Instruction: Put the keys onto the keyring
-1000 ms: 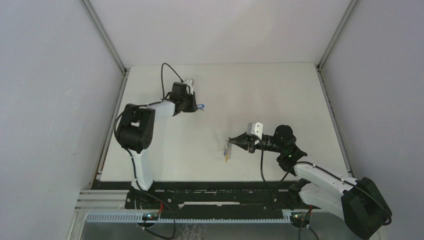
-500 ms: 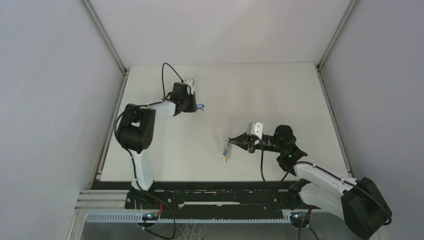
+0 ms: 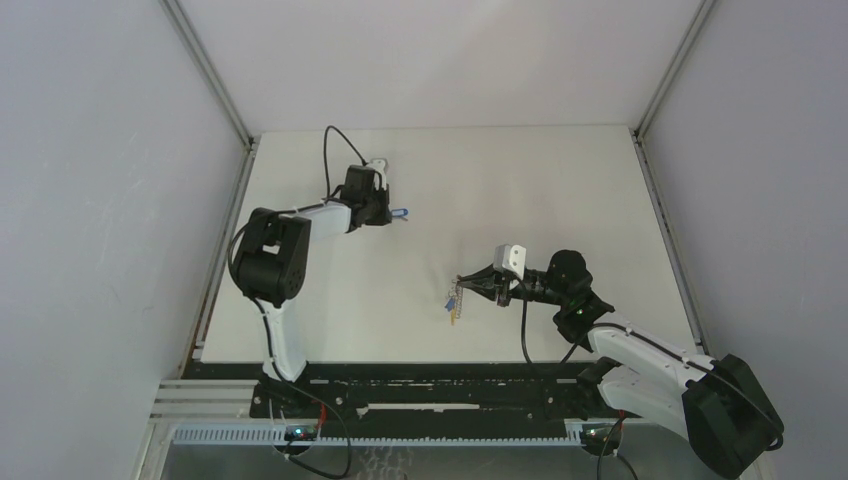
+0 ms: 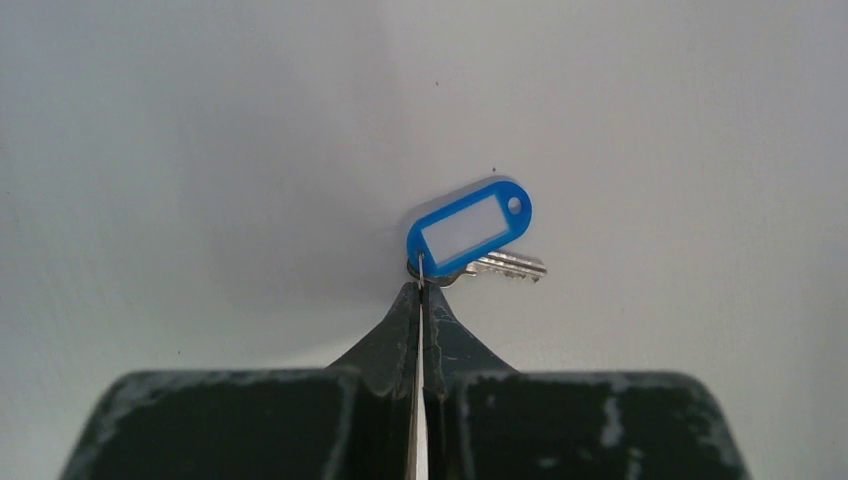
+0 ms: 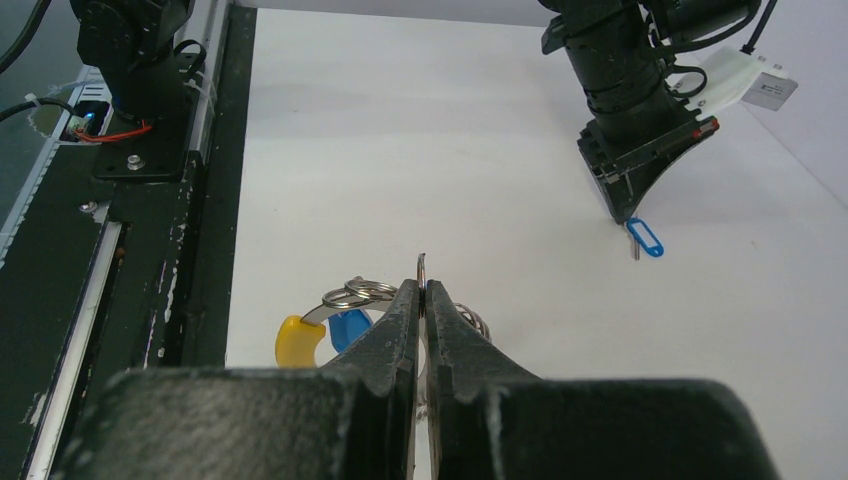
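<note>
The left fingers [image 4: 398,335] are pinched together on the small ring of a blue-tagged key [image 4: 468,228] on the worktop [image 4: 200,150]; the right fingers [image 5: 392,335] are clamped on the keyring [image 5: 298,340].

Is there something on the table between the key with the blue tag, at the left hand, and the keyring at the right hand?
Nothing visible does. The left hand is shut on the key, the right hand on the keyring; only bare table lies between them.
</note>
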